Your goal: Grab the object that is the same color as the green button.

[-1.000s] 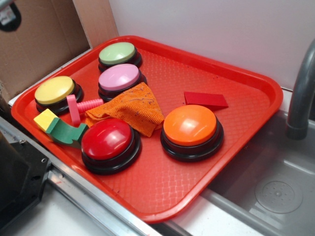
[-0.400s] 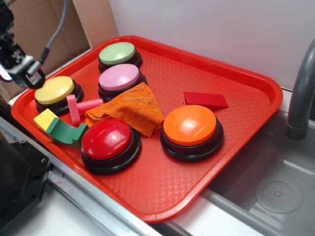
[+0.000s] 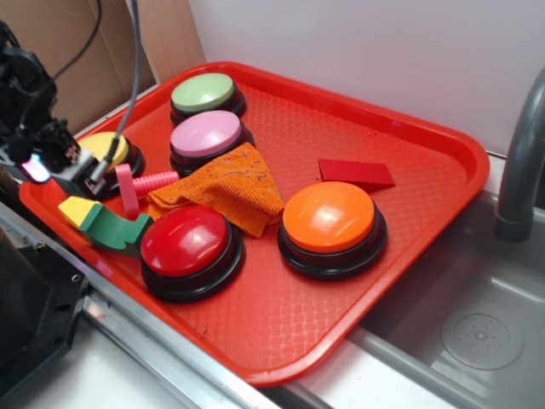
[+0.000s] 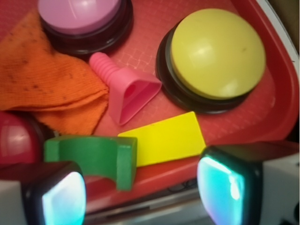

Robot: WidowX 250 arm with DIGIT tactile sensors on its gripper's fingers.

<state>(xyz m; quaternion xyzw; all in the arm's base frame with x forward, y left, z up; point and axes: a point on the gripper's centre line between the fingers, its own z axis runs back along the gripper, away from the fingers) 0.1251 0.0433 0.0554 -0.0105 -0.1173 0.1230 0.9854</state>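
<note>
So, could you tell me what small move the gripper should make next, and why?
Probably shift toward the red button, then descend. The gripper is open above the tray's edge, and in the wrist view the green block lies nearer one finger, with the yellow block touching it between the fingers.

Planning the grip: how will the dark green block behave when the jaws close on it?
The green block looks solid and flat-sided, so probably stiff and unlikely to roll. Its curved notch might let it twist. It touches the yellow block, which may get nudged.
</note>
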